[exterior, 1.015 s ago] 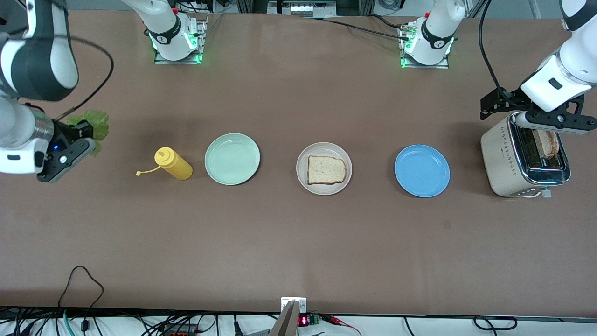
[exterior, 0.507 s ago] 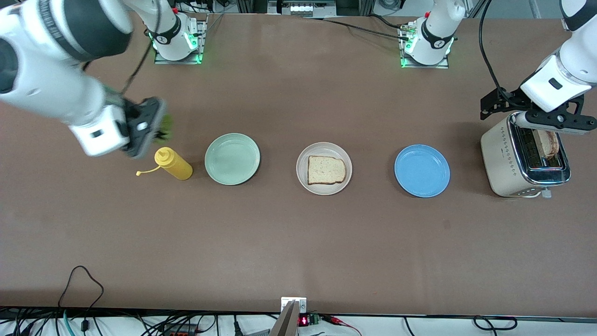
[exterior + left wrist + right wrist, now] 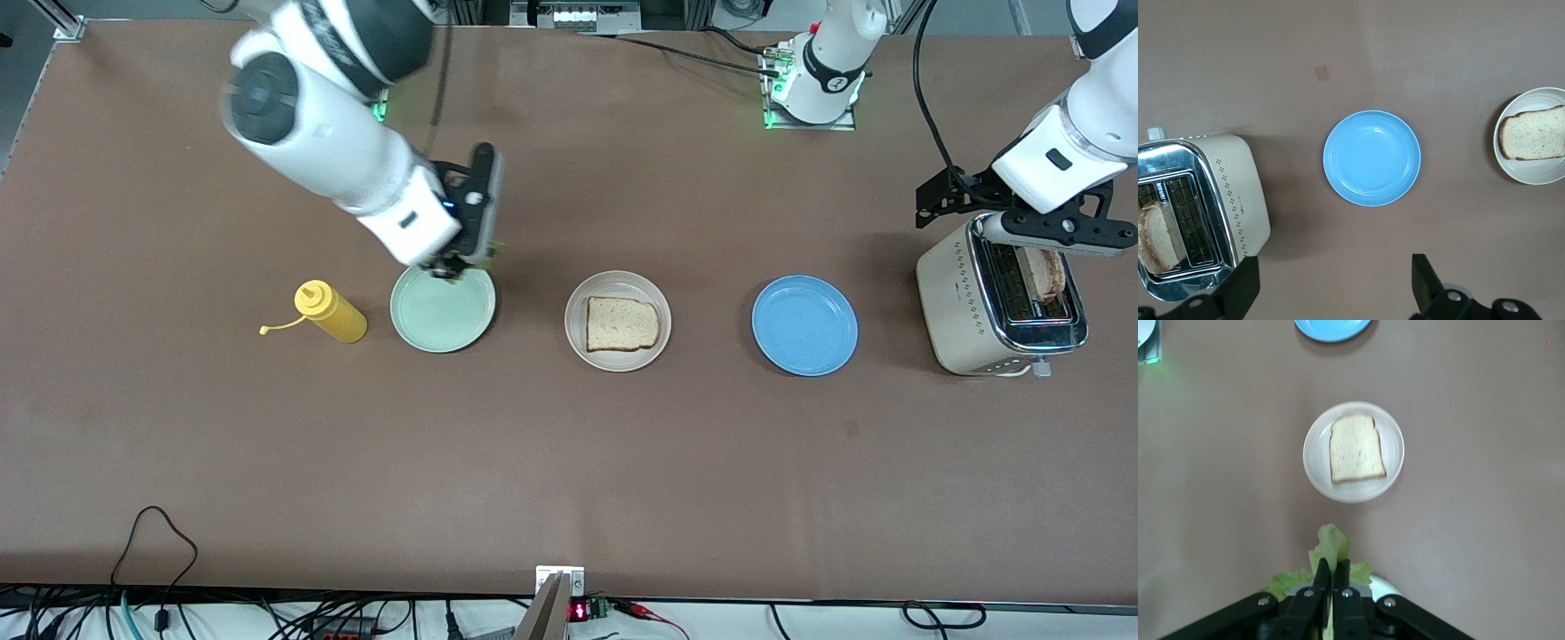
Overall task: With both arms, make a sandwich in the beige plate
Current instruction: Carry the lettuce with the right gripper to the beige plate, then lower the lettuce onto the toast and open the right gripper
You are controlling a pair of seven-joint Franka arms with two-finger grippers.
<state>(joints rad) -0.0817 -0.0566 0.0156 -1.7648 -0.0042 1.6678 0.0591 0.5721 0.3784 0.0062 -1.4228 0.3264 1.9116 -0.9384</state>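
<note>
So in the middle of the row is the beige plate [image 3: 618,321] with one slice of bread [image 3: 622,324] lying flat in it, mint-green plate [image 3: 443,303] toward the right arm's end, blue plate [image 3: 805,325] toward the left arm's end. The yellow squeeze bottle [image 3: 331,311] stands upright next to the green plate, and the toaster [image 3: 1000,298] stands past the blue plate with the second slice [image 3: 1044,274] poking out of a slot. The right gripper [image 3: 1332,587] is up over the farther rim of the green plate, fingers pinched nearly together on the lettuce leaf [image 3: 1331,550], holding it by one end so the rest flops out ahead. That leaf looks super light and limp, so I'd guess it drapes and folds wherever it lands, and an edge pinch like this seems about right since squeezing the middle would just crumple it. It probably wants lowering right onto the bread before letting go. The left gripper [image 3: 1331,287] hangs over the toaster, fingers spread wide with nothing in them, waiting. Toast should be stiff but crumbly, so I'd grab the exposed top edge across its thin faces, gently.
</note>
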